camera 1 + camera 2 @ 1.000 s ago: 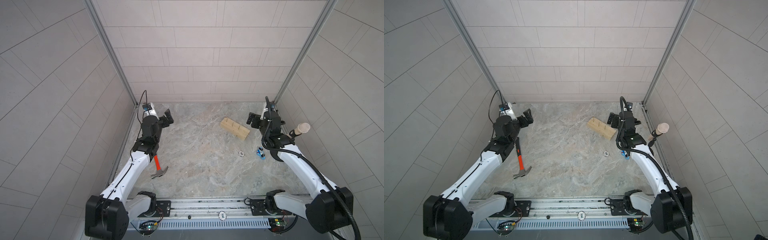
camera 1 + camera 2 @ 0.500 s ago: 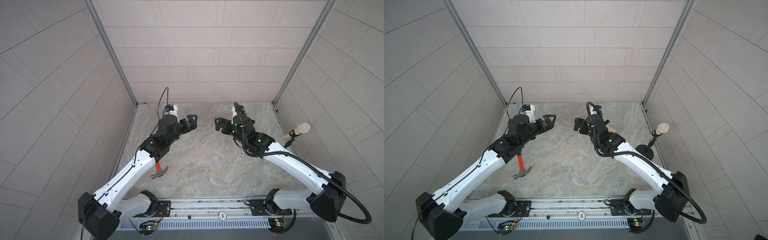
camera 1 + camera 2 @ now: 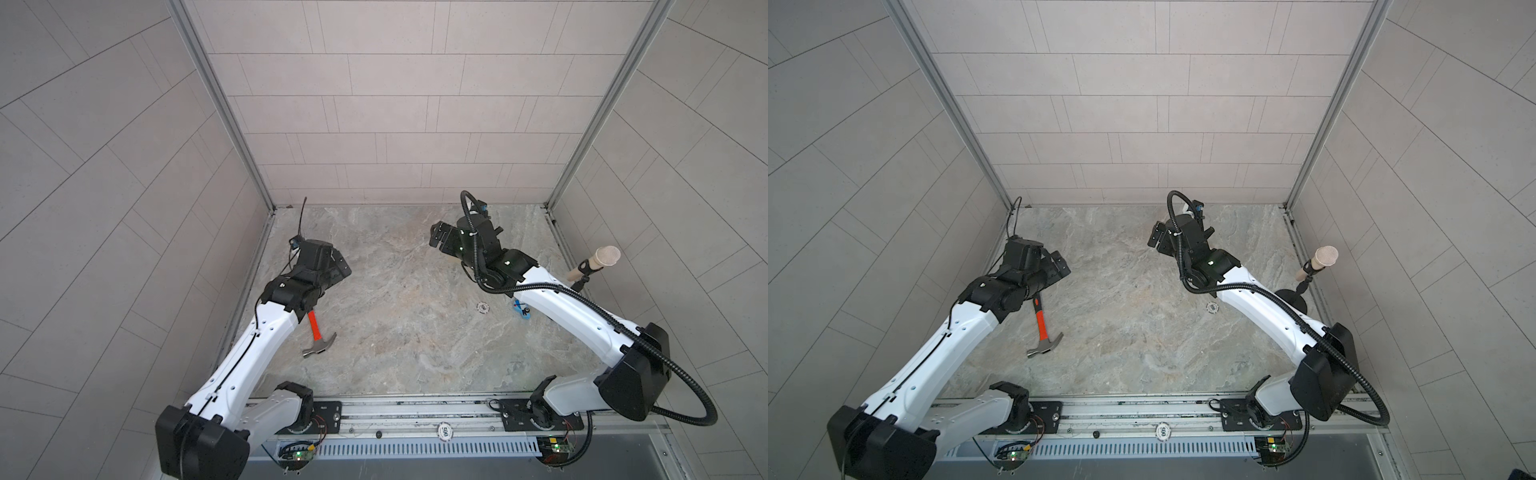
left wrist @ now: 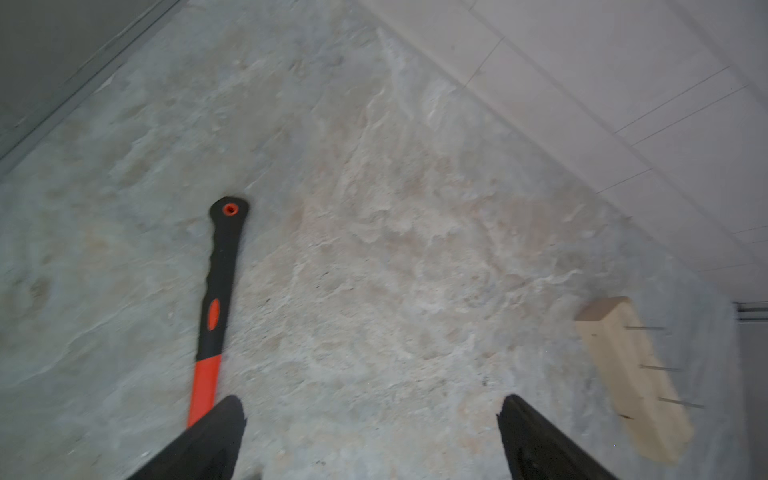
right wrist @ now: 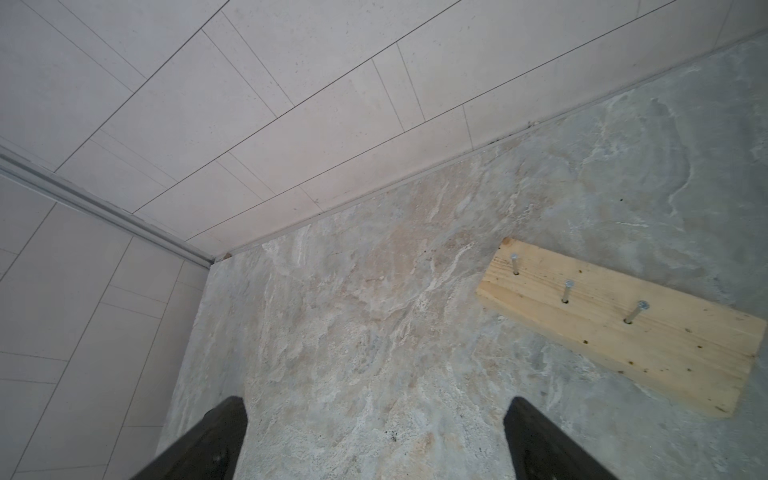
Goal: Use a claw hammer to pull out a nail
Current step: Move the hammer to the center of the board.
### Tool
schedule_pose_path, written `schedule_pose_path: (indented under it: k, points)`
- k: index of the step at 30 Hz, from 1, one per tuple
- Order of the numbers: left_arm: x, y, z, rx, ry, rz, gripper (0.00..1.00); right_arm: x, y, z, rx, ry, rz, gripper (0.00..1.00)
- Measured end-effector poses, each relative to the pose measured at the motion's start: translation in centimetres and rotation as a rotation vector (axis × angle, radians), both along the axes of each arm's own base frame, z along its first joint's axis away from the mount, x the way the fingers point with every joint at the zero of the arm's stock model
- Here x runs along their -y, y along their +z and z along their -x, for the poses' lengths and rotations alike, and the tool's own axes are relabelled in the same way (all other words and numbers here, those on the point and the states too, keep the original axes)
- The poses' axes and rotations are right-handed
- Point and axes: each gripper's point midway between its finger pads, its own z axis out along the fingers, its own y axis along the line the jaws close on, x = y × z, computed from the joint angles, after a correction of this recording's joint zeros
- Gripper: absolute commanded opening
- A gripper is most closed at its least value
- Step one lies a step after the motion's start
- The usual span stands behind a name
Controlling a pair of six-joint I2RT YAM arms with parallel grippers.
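We find the claw hammer (image 4: 216, 299) flat on the table (image 4: 374, 249), just beside the left jaws; left and right jaws stand wide, empty.

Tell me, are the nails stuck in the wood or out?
In. All three nails stand with tips sunk into the wooden block.

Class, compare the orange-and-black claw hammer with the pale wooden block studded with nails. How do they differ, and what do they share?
The steel-headed, orange-and-black claw hammer is slim and long; the pale wooden block is broad and flat. The hammer carries nothing; the block has three nails standing in it. Both lie on the marbled table, ungripped.
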Motion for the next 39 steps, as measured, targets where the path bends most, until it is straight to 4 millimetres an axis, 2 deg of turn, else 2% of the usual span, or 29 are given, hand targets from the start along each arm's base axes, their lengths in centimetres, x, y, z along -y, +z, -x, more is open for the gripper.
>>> schedule_pose_path:
  k: [4, 6, 10, 16, 31, 39]
  points:
    - [-2.7, -4.4, 2.6, -0.143, 0.066, -0.035, 1.00, 1.3, 0.0, -0.2, 0.013, -0.047, 0.056, 1.00]
    - [-3.4, -6.4, 3.7, -0.203, 0.082, -0.045, 1.00, 1.7, 0.1, -0.3, 0.021, -0.064, 0.076, 0.99]
    - [-3.6, -9.8, 5.7, -0.293, 0.081, -0.052, 1.00, 2.4, 0.2, -0.4, 0.030, -0.090, 0.103, 1.00]
    - [-3.1, -13.3, 7.2, -0.369, 0.068, -0.010, 1.00, 3.1, 0.1, -0.4, 0.029, -0.122, 0.124, 1.00]
    - [-1.7, -17.2, 8.0, -0.437, 0.048, 0.076, 0.96, 3.6, 0.2, -0.6, 0.033, -0.140, 0.131, 1.00]
    - [-0.7, -17.3, 6.7, -0.397, 0.023, 0.125, 0.95, 3.6, 0.3, -0.6, 0.033, -0.145, 0.124, 1.00]
